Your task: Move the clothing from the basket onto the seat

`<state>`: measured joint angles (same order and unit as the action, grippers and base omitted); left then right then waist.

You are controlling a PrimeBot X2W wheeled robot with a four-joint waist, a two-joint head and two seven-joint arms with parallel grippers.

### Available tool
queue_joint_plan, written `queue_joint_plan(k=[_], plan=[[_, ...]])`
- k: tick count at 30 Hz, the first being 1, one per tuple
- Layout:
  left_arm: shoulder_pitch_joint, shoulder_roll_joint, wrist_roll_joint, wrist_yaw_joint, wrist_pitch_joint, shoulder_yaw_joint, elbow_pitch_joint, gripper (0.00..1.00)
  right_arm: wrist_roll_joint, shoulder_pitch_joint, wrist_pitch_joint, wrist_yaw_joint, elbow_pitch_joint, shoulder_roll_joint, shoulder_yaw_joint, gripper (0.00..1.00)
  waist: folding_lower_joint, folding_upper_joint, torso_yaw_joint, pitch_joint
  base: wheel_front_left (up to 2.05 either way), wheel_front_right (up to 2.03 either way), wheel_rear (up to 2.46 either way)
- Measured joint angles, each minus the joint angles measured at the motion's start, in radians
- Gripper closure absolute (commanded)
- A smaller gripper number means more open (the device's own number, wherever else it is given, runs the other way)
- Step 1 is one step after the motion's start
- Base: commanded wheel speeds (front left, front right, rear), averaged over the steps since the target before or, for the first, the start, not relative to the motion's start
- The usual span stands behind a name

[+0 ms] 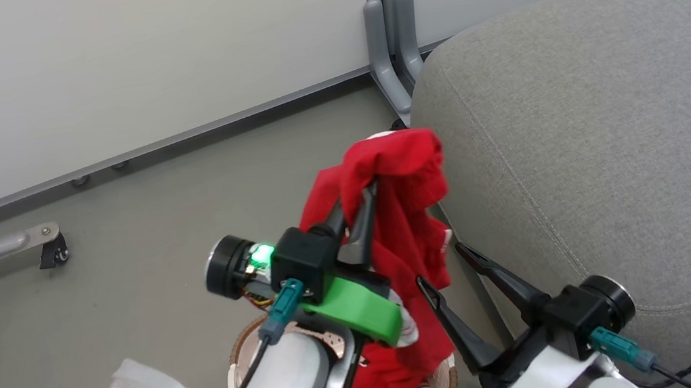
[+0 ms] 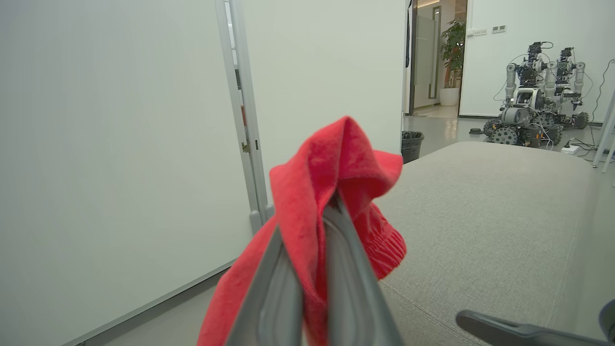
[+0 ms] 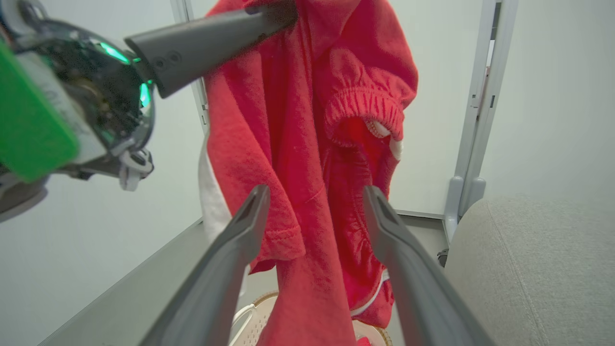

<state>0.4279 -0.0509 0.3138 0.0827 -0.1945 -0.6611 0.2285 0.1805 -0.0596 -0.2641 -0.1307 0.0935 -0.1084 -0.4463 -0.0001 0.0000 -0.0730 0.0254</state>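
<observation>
Red clothing [image 1: 406, 212] hangs pinched in the left gripper [image 1: 360, 197], above the basket [image 1: 240, 350] at 6 o'clock. Right gripper [image 1: 442, 268], at 5 o'clock, is spread and holds nothing. Seat [image 1: 619, 146] lies at 3 o'clock, just beside the clothing.

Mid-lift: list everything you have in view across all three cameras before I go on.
clothing: red with white trim; one piece pinched up, hanging down into the basket; count underneath unclear.
basket: one, cream with brown rim, on the floor under the left arm.
seat: one, light grey, right of the basket.
partition panels: white, grey frames, behind.
bin: one, black, beyond the seat.
potted plant: one, green, white pot, far doorway.
parked robots: a cluster, grey-white, far room.
left gripper: shut on the clothing.
right gripper: open, close by the hanging cloth.
</observation>
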Motion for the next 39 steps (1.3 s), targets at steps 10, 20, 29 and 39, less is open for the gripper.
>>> queue_joint_plan(k=[10, 20, 29, 39], plan=[[0.070, 0.001, 0.093, 0.019, 0.014, -0.162, -0.067, 1.00, 0.030, -0.090, 0.000, 0.000, 0.057, -0.016, -0.032, 0.00, 0.0000, 0.0000, -0.002, 0.004, 0.00, 0.00, 0.00], [0.099, 0.002, 0.135, 0.048, 0.066, -0.244, -0.038, 1.00, 0.034, -0.110, 0.000, 0.000, 0.068, 0.002, -0.051, 1.00, 0.0000, 0.0000, 0.009, 0.009, 0.00, 0.00, 0.00], [0.095, -0.009, 0.168, 0.058, 0.094, -0.241, -0.001, 1.00, 0.027, -0.099, 0.000, 0.000, 0.077, -0.011, -0.057, 1.00, 0.0000, 0.0000, 0.012, -0.011, 0.00, 0.00, 0.00], [0.081, -0.048, 0.168, 0.085, 0.092, -0.229, -0.004, 0.00, 0.017, -0.068, 0.000, 0.000, 0.068, -0.031, -0.008, 1.00, 0.0001, 0.0000, 0.020, -0.028, 0.00, 0.00, 0.00]])
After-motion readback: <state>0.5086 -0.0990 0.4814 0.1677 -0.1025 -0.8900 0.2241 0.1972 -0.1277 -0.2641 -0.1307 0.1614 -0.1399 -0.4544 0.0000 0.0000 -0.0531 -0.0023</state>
